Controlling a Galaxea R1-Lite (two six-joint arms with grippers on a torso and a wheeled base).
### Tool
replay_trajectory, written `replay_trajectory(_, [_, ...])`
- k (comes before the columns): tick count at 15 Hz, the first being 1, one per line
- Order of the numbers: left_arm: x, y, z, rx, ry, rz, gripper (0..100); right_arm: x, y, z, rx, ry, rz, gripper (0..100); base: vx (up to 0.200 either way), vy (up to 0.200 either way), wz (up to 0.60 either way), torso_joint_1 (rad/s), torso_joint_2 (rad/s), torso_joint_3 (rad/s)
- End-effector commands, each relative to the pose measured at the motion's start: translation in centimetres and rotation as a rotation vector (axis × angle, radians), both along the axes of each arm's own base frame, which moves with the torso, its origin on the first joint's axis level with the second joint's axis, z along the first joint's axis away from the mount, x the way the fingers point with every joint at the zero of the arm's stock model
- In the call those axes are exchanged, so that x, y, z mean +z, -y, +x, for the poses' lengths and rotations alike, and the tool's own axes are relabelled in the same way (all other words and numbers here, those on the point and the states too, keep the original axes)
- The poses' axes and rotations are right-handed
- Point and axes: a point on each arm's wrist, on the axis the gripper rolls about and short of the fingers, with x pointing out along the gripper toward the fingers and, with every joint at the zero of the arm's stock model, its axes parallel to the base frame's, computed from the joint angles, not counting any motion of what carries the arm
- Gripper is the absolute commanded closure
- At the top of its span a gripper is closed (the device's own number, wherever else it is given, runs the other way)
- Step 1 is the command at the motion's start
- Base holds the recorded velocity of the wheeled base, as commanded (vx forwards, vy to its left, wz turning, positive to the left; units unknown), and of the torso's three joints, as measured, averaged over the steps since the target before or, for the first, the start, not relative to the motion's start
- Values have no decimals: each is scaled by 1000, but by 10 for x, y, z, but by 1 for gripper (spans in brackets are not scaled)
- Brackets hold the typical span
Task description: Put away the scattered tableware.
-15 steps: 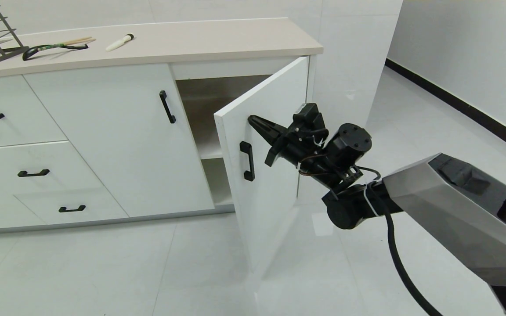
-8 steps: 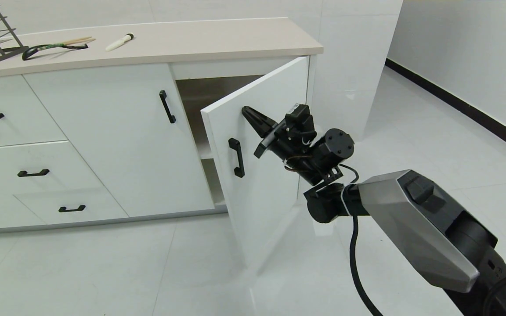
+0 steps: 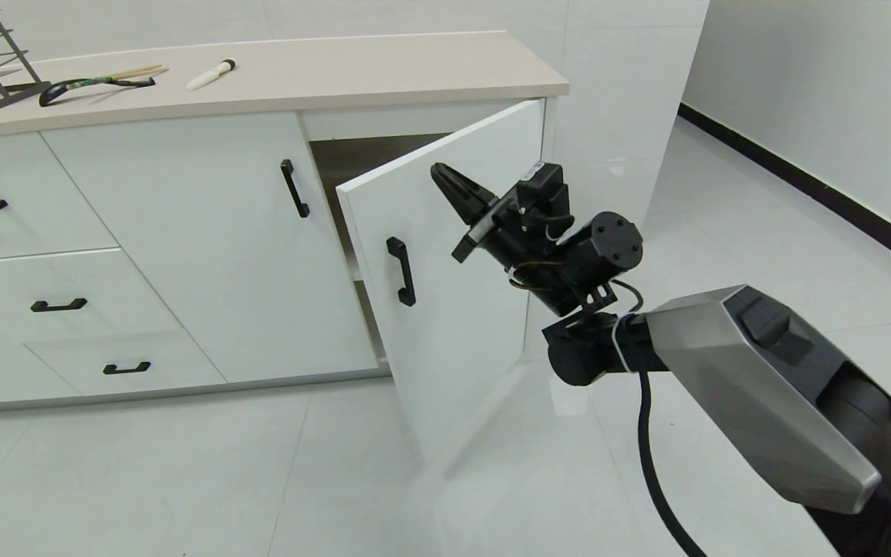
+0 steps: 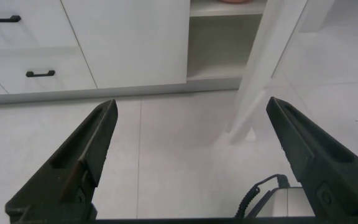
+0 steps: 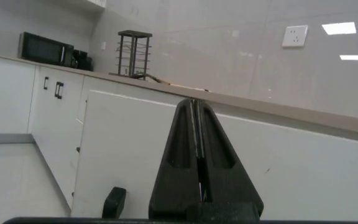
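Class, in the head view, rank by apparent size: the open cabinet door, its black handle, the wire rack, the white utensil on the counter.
1. open cabinet door
2. wire rack, partly cut off by the frame
3. black handle and white utensil: look alike; the handle is nearer, so unranked

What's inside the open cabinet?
A shelf with the edge of something reddish on it; what it is can't be told. The half-open door hides most of the interior.
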Motion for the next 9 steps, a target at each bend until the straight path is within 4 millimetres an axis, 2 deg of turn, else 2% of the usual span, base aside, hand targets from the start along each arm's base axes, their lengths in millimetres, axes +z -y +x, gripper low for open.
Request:
replay_trajectory(1, [0,0,0,1,0,0,0,27,14,-27,14,-9,-2,100,0,0,0,0,0,0])
replay_trajectory(3, [0,0,0,0,0,-1,0,24,26,-49,24,-68,-45,100,0,0,0,0,0,0])
replay_trajectory(5, [0,0,0,1,0,-1,0,25,42,-80,44,-141,-88,100,0,0,0,0,0,0])
replay_trajectory(6, [0,0,0,1,0,-1,0,25,46,-87,44,-155,-98,100,0,0,0,0,0,0])
replay_trajectory(9, [0,0,0,0,0,-1,0,4,98,-148,26,-309,-222,100,0,0,0,0,0,0])
